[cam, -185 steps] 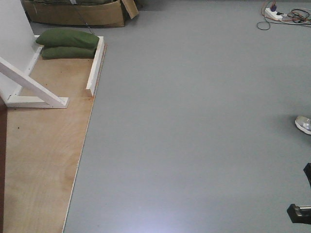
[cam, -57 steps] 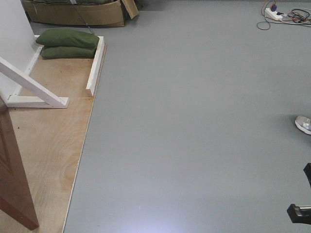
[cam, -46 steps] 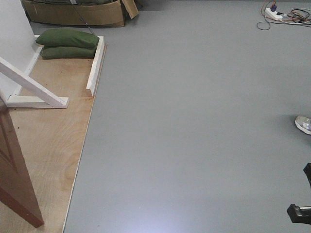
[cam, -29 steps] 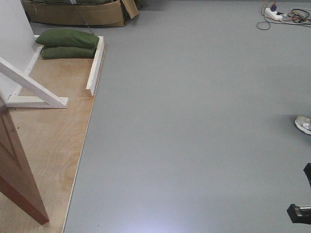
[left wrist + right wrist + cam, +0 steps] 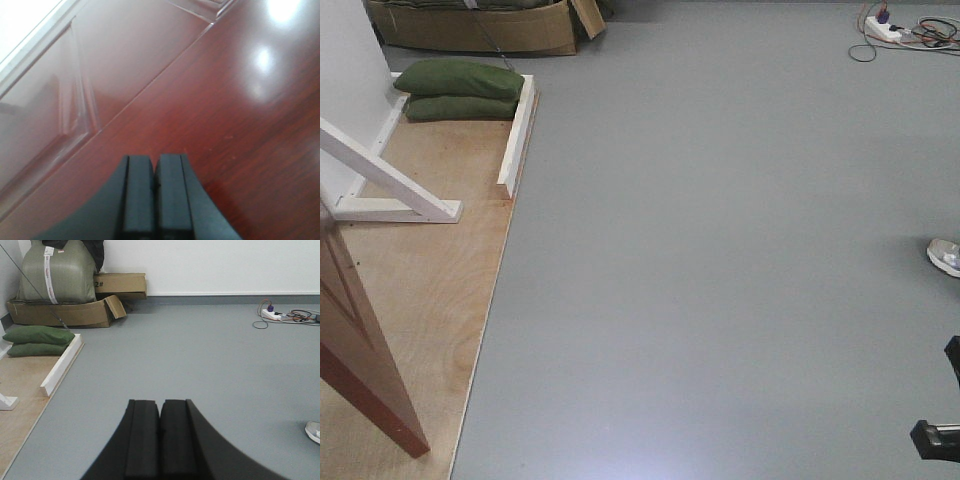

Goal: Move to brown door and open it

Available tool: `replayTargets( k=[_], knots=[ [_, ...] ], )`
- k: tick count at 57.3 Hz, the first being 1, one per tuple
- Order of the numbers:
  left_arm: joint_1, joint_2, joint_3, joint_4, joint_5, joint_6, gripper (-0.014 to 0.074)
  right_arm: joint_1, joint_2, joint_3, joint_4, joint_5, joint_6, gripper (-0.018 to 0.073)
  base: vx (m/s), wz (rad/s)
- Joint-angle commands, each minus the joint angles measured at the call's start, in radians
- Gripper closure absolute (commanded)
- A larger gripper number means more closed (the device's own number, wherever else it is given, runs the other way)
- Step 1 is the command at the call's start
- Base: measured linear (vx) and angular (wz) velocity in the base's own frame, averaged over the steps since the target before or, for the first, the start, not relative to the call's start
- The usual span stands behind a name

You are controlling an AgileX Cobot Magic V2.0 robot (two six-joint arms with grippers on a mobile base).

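The brown door [image 5: 360, 350] shows as a reddish-brown slab at the lower left of the front view, swung out over the plywood floor. In the left wrist view the brown door [image 5: 150, 80] fills the frame, glossy, with a recessed panel at the left. My left gripper [image 5: 155, 162] is shut with nothing between its fingers, its tips right up against the door's face. My right gripper [image 5: 160, 407] is shut and empty, pointing over the grey floor. Handle and keys are out of view.
A plywood sheet [image 5: 420, 270] covers the floor at the left, with white wooden braces [image 5: 390, 180] and two green sandbags [image 5: 458, 90] on it. A cardboard box [image 5: 480, 25] stands at the back. A power strip with cables [image 5: 895, 28] and a shoe [image 5: 945, 256] lie at the right.
The door's lower corner has swung further right into the front view, from a thin sliver at the left edge to a wide slab over the plywood. The grippers stay shut.
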Motion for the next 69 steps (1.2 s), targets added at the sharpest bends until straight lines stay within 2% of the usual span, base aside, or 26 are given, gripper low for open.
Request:
replayTargets(
  k=[1, 19, 28, 41, 49, 69],
  knots=[
    [-0.035, -0.032, -0.033, -0.038, -0.015, 0.0, 0.06, -0.001, -0.011, 0.005, -0.001, -0.081, -0.006, 0.0559, 0.0, 0.0],
    [-0.102, -0.032, -0.033, -0.038, -0.012, 0.0, 0.06, -0.001, -0.011, 0.005, -0.001, -0.081, -0.006, 0.0559, 0.0, 0.0],
    [-0.103, -0.038, -0.033, -0.038, -0.018, 0.002, 0.06, -0.001, -0.011, 0.005, -0.001, -0.081, -0.006, 0.0559, 0.0, 0.0],
    [-0.103, -0.043, -0.033, -0.037, -0.117, 0.006, 0.06, -0.001, -0.011, 0.005, -0.001, -0.081, -0.006, 0.0559, 0.0, 0.0],
    [-0.105, -0.017, -0.033, -0.038, -0.107, 0.006, 0.06, -0.001, -0.011, 0.005, -0.001, -0.081, -0.006, 0.0559, 0.0, 0.0],
    [-0.19, 0.025, -0.033, -0.038, -0.116, 0.0, 0.06, -0.001, -0.011, 0.005, -0.001, -0.081, -0.006, 0.0559, 0.0, 0.0]
  ],
)
